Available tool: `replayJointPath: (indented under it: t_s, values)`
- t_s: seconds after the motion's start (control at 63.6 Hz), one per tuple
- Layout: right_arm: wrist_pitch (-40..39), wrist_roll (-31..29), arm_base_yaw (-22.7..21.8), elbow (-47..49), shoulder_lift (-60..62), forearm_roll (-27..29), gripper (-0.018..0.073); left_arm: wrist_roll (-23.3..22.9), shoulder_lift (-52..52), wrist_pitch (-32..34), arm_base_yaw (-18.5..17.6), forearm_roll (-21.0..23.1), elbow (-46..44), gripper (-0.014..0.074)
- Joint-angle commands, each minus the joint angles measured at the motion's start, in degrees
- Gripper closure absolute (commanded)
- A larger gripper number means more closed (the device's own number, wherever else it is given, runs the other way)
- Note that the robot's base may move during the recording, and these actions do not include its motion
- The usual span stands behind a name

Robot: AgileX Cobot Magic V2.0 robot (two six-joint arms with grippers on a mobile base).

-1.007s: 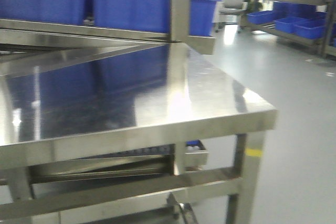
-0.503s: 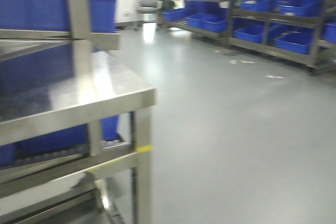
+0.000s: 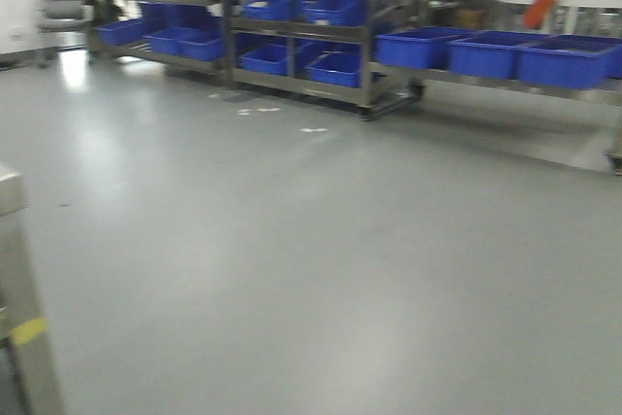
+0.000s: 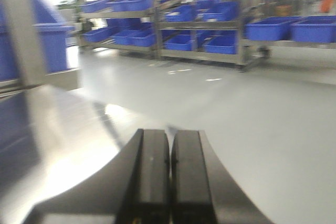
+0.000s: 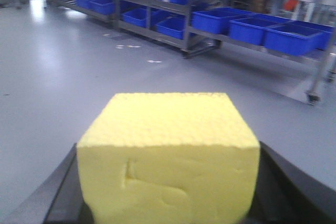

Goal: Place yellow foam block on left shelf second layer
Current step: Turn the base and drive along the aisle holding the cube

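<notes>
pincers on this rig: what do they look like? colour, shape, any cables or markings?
Left pincer: two flat, matte black fingers with squared tips, flanked by dark, outward-curving side pieces. No cables or markings visible, though the view is blurred. Right pincer: mostly hidden in its wrist view; only dark matte edges show at either side. The arms themselves are out of frame.

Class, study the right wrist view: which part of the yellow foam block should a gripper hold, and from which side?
Pinch the yellow foam block across its flat, parallel side faces, coming from the camera side, as the right gripper does; its dented face suggests a light squeeze.
</notes>
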State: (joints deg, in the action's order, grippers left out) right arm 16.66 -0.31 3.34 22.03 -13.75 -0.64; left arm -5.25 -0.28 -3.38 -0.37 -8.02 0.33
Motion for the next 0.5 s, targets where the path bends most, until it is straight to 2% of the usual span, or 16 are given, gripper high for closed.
replayJointPath:
  t_s: [0.0,0.488]
  values:
    - [-5.7,-0.2,-0.4,1.5,-0.4,-0.5,0.0110,-0.3,-1.2,4.7,0.0,0.4,1.4,0.0460]
    - [-5.7,-0.2,-0.4,1.5,-0.4,-0.5,0.0110,-0.3,-1.2,4.7,0.0,0.4,1.4,0.0460]
